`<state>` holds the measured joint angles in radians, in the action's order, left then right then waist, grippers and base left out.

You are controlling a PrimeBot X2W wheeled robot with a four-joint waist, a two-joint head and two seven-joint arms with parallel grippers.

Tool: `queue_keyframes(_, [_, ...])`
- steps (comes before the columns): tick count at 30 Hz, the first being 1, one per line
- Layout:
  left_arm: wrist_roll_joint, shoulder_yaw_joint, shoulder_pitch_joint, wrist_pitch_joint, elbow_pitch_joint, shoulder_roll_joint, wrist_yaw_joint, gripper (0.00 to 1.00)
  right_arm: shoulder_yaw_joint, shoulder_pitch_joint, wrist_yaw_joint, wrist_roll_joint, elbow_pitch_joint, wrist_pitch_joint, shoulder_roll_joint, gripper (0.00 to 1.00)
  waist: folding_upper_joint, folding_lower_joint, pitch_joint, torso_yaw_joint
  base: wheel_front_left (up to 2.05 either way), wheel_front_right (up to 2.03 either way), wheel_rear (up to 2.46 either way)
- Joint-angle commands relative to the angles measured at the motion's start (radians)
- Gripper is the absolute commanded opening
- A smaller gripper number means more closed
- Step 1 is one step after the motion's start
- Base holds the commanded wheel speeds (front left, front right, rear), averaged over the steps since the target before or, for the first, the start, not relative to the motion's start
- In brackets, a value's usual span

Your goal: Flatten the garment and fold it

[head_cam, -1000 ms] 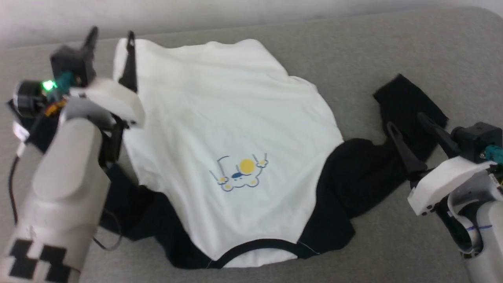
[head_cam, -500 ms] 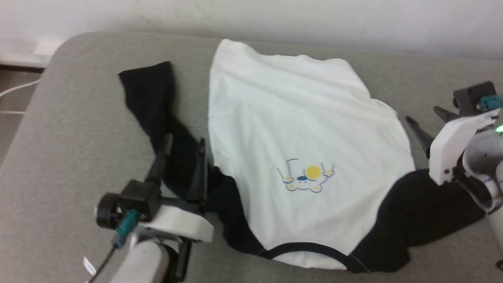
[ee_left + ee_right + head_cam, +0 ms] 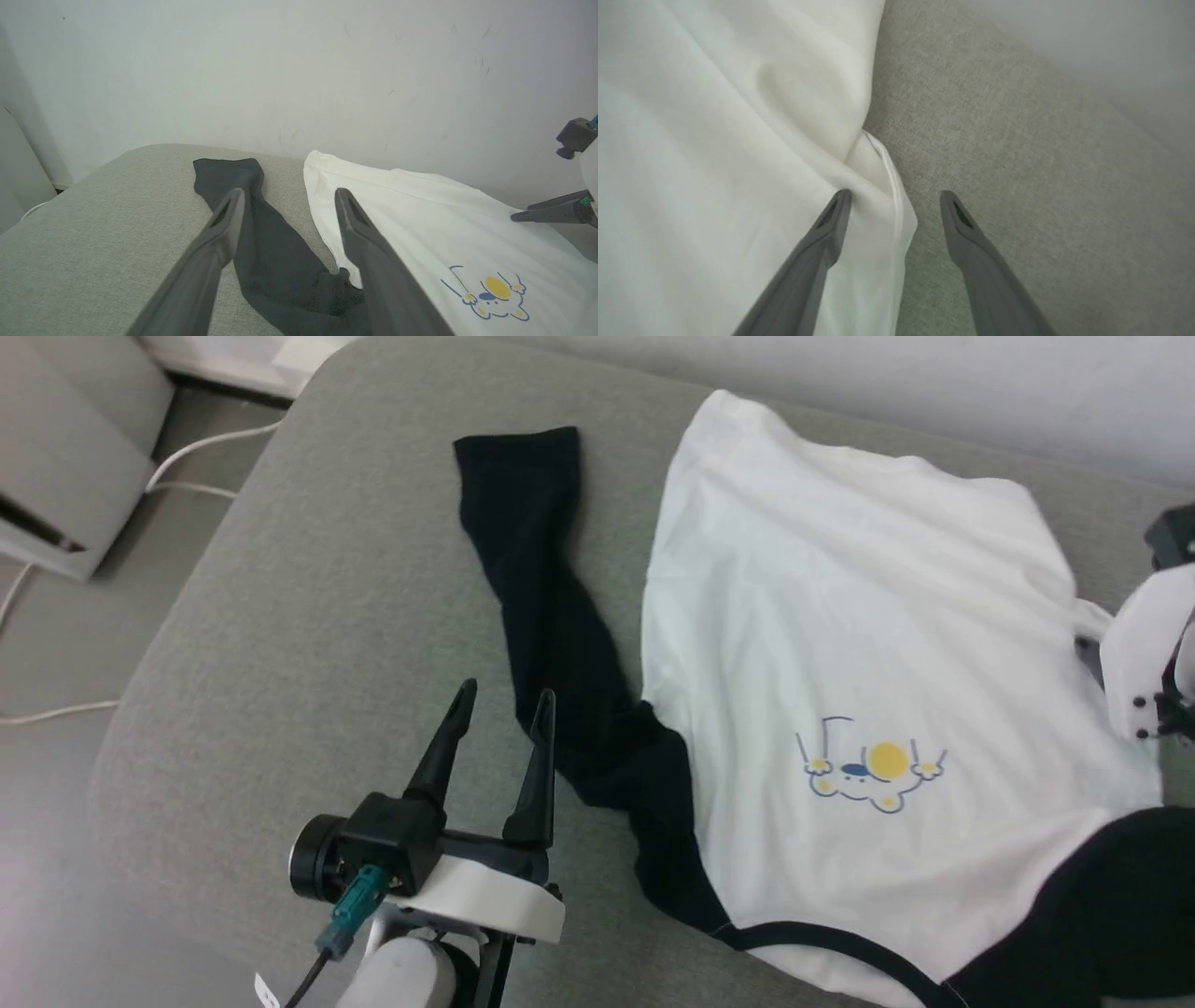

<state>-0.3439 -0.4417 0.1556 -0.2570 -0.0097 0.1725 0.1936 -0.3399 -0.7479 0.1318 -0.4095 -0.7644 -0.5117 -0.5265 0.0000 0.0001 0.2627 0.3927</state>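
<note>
Head view — garment point(image 3: 868, 616) on grey cushion point(image 3: 308, 644)

Left jaws gape wide at lower left of the head view, fingers point(image 3: 537, 765) pointing up. Right jaws spread equally wide, white wrist housing point(image 3: 1134, 658) at that view's right edge.

Head view: high, looking down on the garment point(image 3: 840, 616) and grey cushion point(image 3: 308, 616).
Left wrist view: low, facing the wall point(image 3: 299, 70).
Right wrist view: close above the garment's edge.
Shared: garment, cushion.
</note>
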Motion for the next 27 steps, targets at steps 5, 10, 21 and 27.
queue_keyframes(5, [0.025,0.020,-0.002,-0.005,0.004,-0.019,-0.017,1.00,-0.070,0.003,-0.001,-0.033,-0.083,-0.020,-0.015,1.00,0.0000,-0.0001,0.038,0.047,0.00,0.00,0.00])
queue_keyframes(10, [0.039,0.042,-0.012,-0.005,0.014,-0.024,-0.026,1.00,-0.117,-0.004,-0.001,-0.075,-0.097,0.034,-0.025,0.00,0.0000,-0.0001,0.024,0.018,0.00,0.00,0.00])
queue_keyframes(21, [0.055,0.061,-0.027,-0.005,0.035,-0.026,-0.054,1.00,0.010,-0.114,-0.001,-0.017,-0.131,0.393,-0.041,0.00,0.0000,-0.0001,-0.055,-0.085,0.00,0.00,0.00])
queue_keyframes(27, [0.056,0.064,-0.035,-0.005,0.041,-0.021,-0.059,1.00,0.148,-0.138,-0.001,0.127,-0.233,0.477,-0.025,0.00,0.0000,-0.0001,-0.060,-0.114,0.00,0.00,0.00])
